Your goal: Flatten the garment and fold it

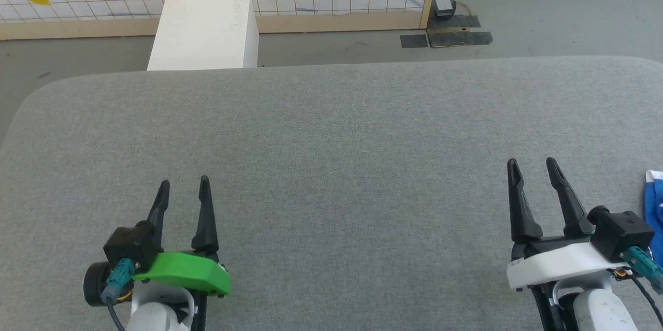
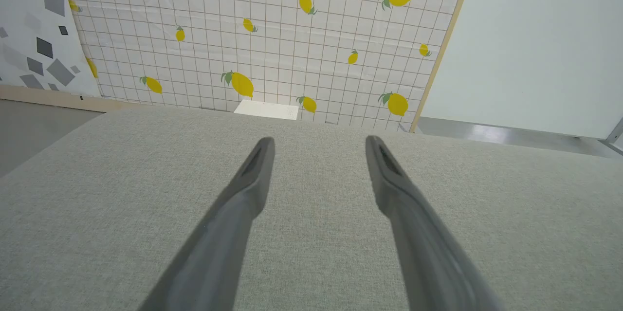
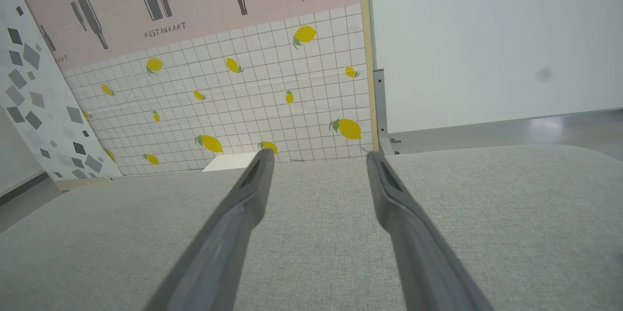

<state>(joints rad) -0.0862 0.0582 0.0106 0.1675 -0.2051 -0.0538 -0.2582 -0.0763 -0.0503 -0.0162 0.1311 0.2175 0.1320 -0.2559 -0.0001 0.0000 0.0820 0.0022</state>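
The left gripper and the right gripper hang with fingers apart, holding nothing, above the wide grey table, and the blue garment (white trim at its top) lies just right of the right gripper.

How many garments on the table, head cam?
1: blue garment on the grey table, at the head view's right edge beside the right gripper. Mostly cropped; others may be hidden.
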